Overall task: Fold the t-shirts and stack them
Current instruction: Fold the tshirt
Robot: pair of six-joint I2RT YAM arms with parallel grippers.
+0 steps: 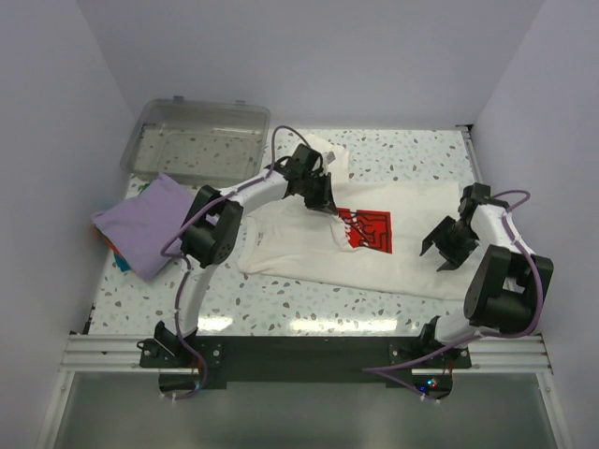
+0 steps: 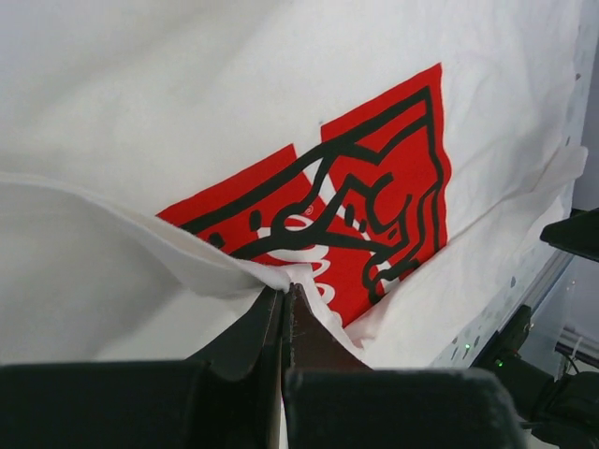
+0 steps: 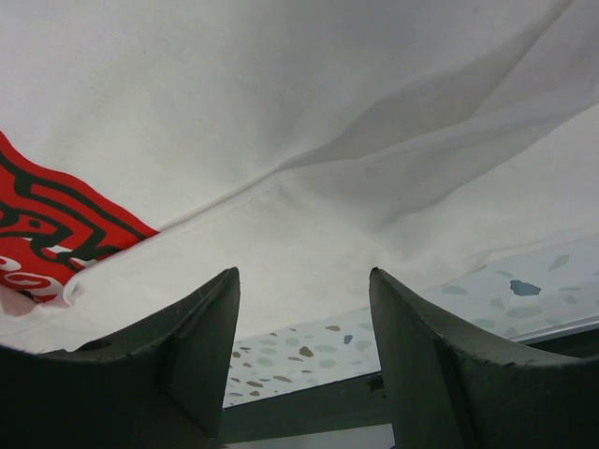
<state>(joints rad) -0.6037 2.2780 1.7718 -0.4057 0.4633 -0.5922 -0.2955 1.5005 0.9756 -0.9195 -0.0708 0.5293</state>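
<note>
Cream-white cotton covers the middle of the speckled counter (image 1: 281,304): the cream-white t-shirt (image 1: 299,248) lies spread flat, chest up, with its red square logo (image 1: 367,229) showing just right of centre. One sleeve bunches at the far edge of the shirt, near the clear plastic bin (image 1: 201,140) that sits at the far left corner of the counter.

The left arm reaches out over the shirt, and the left fingers (image 2: 285,304) are pressed tight together on a raised fold of the white cloth just beside the logo. In the left wrist view the pinched fold rises off the rest of the shirt as a soft ridge, and the logo's black lines and red ground lie right behind it.

The right fingers (image 3: 201,346) stand apart at a middling width with nothing between them. They hover over the right side of the shirt near its hem, where the right wrist view shows plain cloth creased into shallow folds and a strip of bare counter below it.

The lavender t-shirt (image 1: 150,224) rests as a rough folded square at the left edge of the counter, well apart from the white one, just in front of the bin and lying on something teal that peeks out beneath it.
</note>
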